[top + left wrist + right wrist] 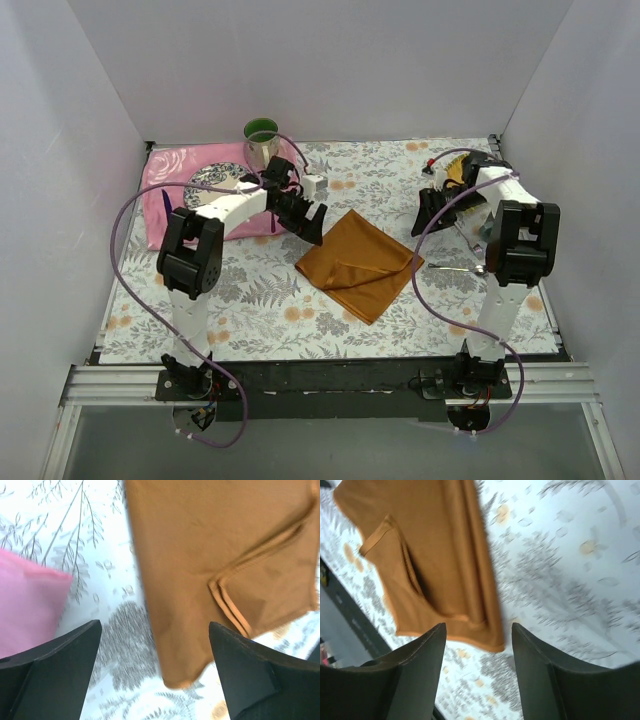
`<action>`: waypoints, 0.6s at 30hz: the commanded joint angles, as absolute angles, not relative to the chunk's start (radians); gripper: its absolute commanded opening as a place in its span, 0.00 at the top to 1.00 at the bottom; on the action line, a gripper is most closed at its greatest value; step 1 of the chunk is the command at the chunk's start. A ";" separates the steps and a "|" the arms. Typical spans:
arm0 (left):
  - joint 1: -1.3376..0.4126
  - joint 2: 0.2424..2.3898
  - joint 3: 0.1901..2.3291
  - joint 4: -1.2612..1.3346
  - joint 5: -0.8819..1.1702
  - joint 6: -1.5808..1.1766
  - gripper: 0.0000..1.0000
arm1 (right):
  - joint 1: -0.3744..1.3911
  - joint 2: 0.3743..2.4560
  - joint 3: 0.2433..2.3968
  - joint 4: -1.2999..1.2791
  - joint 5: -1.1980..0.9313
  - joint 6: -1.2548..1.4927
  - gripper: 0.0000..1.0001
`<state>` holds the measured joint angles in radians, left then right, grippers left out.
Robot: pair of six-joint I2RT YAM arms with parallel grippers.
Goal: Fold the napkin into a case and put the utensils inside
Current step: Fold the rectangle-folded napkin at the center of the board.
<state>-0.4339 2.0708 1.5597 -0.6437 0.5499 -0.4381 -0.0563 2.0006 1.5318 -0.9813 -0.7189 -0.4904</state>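
Floral tablecloth [250, 290]; far left, a pink cloth [162, 198] — plate [215, 177] on it, green cup [261, 137] behind.

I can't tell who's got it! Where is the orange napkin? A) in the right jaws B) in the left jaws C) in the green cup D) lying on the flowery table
D: the napkin lies on the table, nothing gripping it.

The top camera is looking down from behind at the whole table [250, 300]. Both wrist cameras are sitting close above it, sharing the napkin [210, 555] [435, 540].
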 commanded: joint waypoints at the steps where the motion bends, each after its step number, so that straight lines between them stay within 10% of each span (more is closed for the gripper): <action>1: -0.408 1.872 1.503 -0.618 0.658 -0.475 0.11 | -0.035 2.091 1.591 -0.945 -0.674 -0.451 0.41; 9: -0.333 1.697 1.338 -0.592 0.678 -0.555 0.02 | -0.023 2.109 1.439 -0.991 -0.752 -0.518 0.64; 18: -0.183 1.583 1.226 -0.520 0.773 -0.644 0.02 | 0.126 1.982 1.155 -0.947 -0.891 -0.491 0.59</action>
